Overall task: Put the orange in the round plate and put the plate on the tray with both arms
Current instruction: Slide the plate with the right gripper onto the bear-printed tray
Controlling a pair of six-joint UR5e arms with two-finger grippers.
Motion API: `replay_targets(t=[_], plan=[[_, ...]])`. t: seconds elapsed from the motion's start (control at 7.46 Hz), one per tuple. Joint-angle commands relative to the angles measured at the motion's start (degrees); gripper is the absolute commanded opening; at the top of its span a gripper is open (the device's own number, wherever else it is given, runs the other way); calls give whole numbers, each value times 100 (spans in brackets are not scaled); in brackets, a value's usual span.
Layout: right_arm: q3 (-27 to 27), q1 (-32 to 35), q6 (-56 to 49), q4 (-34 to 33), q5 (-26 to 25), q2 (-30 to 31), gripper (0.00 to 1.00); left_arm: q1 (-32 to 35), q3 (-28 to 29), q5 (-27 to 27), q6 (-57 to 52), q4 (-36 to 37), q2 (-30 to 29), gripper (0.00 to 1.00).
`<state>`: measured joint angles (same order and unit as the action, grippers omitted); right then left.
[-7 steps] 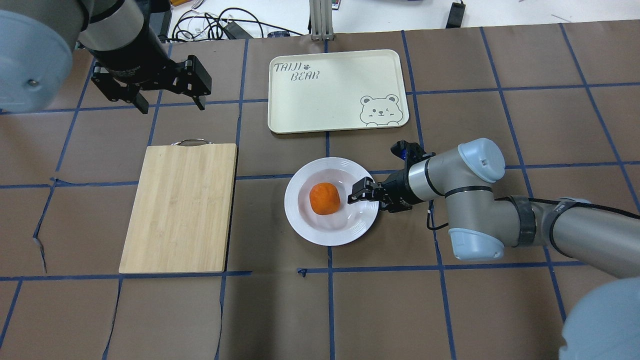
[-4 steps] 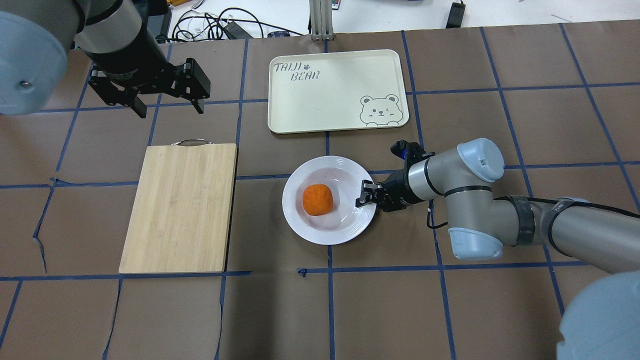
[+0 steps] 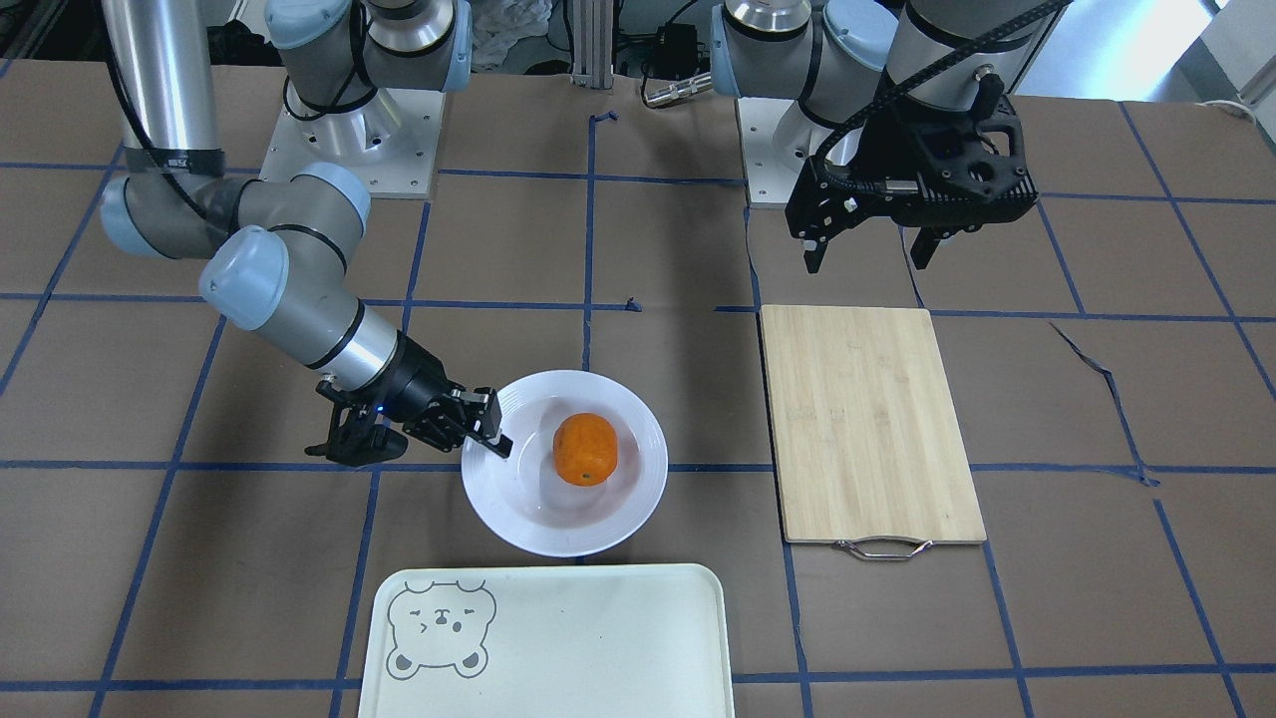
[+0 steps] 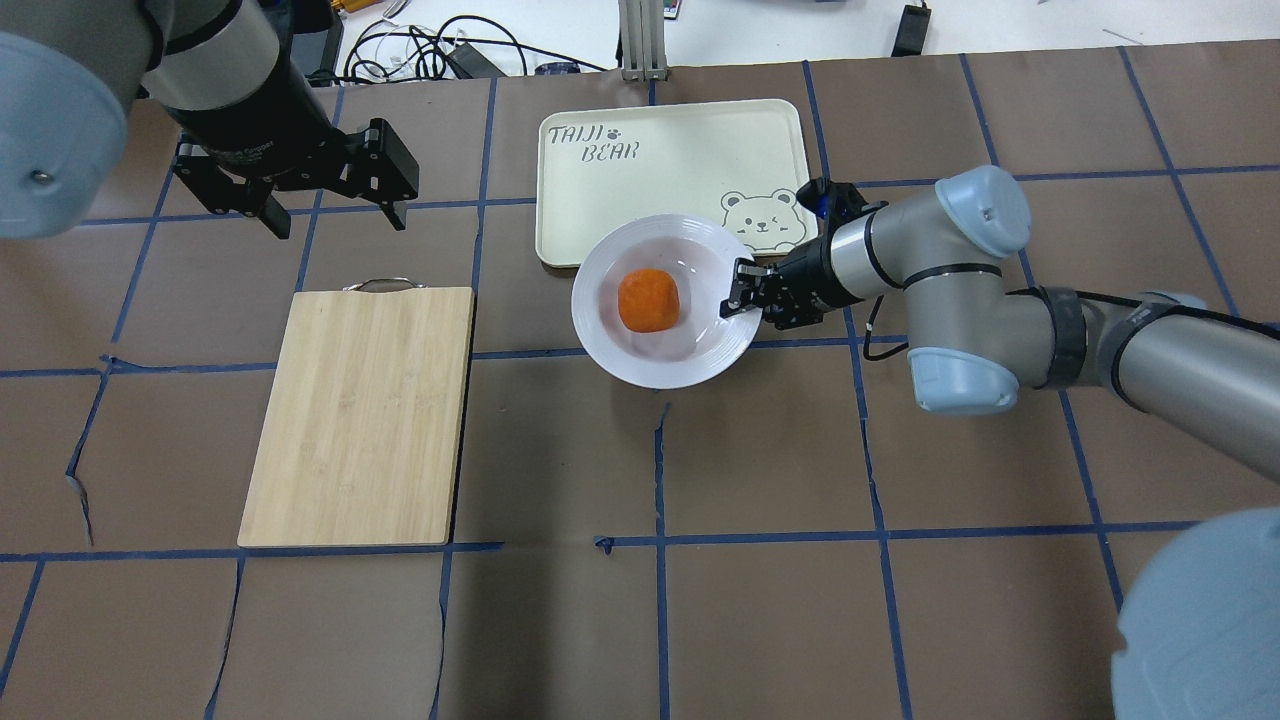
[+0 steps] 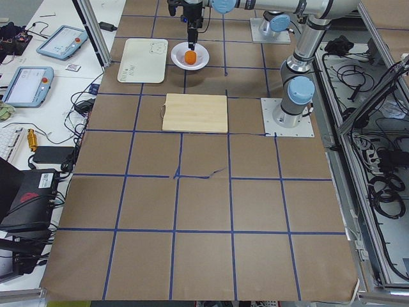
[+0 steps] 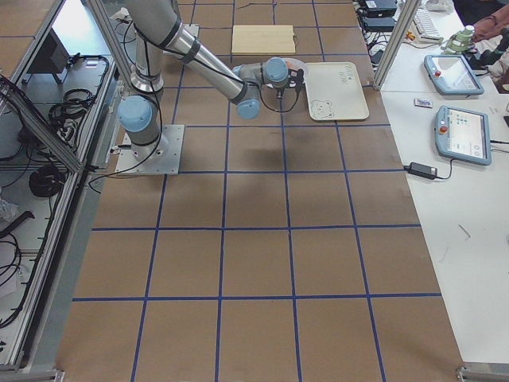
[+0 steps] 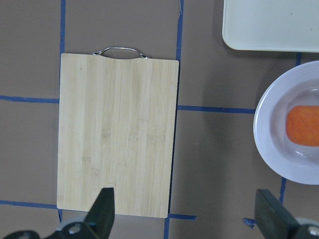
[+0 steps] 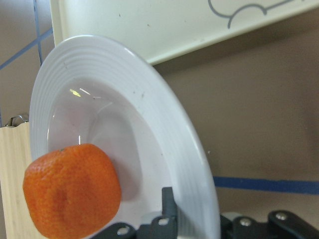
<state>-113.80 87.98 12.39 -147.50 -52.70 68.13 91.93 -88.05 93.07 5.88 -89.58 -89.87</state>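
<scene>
— What's nearest, down at the bottom of the overhead view?

— Bare brown table (image 4: 760,600) with a blue tape grid. The right arm (image 4: 1150,350) comes in from the lower right corner and reaches up toward the middle.

— And on the left side?

— A bamboo cutting board (image 4: 360,415) lies flat at centre left. Its metal handle is at the far end.

— Where's the orange?

— The orange (image 4: 648,300) sits in the sunken centre of the round plate (image 4: 620,355), just above the middle of the frame.

— Is anything holding that plate?

— Yes, the right gripper (image 4: 735,290) is clamped on the plate's right-hand rim. The right wrist camera shows one finger lying inside the rim.

— Is the plate on the tray yet?

— Not fully. From overhead its far rim overlaps the near edge of the tray (image 4: 660,180), close to the bear drawing. From the front-facing camera a thin strip of table shows between the two. I can't tell whether the plate is clear of the table.

— And furthest back?

— The left gripper (image 4: 337,218) hangs at the upper left, beyond the board's handle end. Its fingers are spread wide with nothing between them. It's well apart from the plate.
</scene>
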Motion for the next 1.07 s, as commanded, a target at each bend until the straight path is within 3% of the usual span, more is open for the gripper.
replay_targets(t=[0.0, 0.27, 0.4, 0.67, 0.94], plan=[[1694, -44, 595, 248, -30, -1173, 0, 0, -2, 1, -8, 2, -4, 100], [3252, -36, 774, 1140, -4, -2020, 0, 0, -2, 1, -8, 2, 5, 100], [3641, -36, 782, 1423, 31, -2162, 0, 0, -2, 1, -8, 2, 5, 100], [3725, -36, 747, 1443, -29, -2400, 0, 0, -2, 1, 0, 2, 5, 100], [3716, -36, 765, 1443, -47, -2445, 70, 0, -2, 1, 0, 2, 5, 100]])
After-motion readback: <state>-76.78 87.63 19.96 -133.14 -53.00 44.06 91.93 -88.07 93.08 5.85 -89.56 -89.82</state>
